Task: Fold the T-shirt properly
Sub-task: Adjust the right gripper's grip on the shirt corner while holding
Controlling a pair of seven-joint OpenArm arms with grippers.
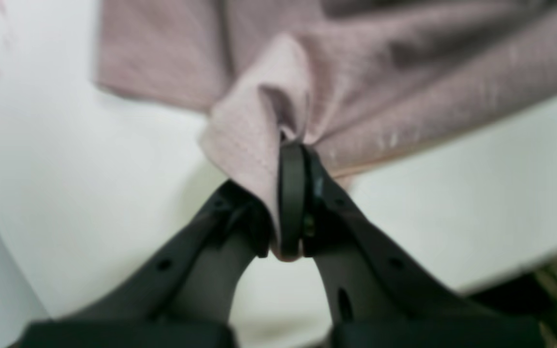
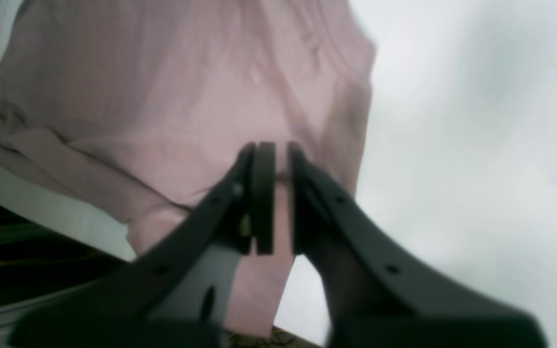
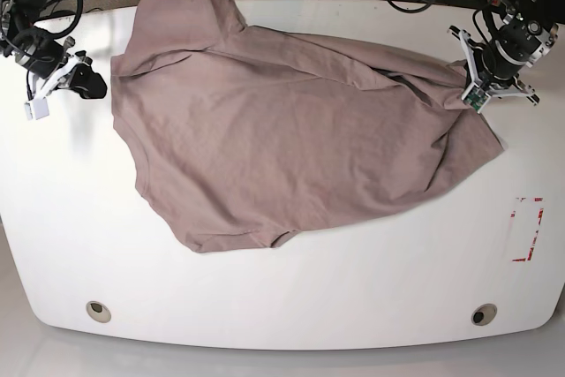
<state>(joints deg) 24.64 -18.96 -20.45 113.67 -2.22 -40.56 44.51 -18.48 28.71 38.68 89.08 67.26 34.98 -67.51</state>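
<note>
Base view: T-shirt (image 3: 291, 147) on white table (image 3: 282, 306); left pincer (image 1: 290, 203) clamps T-shirt; right pincer (image 2: 281, 193) slightly parted.

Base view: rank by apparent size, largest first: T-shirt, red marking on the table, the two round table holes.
1. T-shirt, by far the largest; it covers much of the white table.
2. Red marking near the table's edge.
3. The left hole and right hole look alike, so no ranking between them.
</note>
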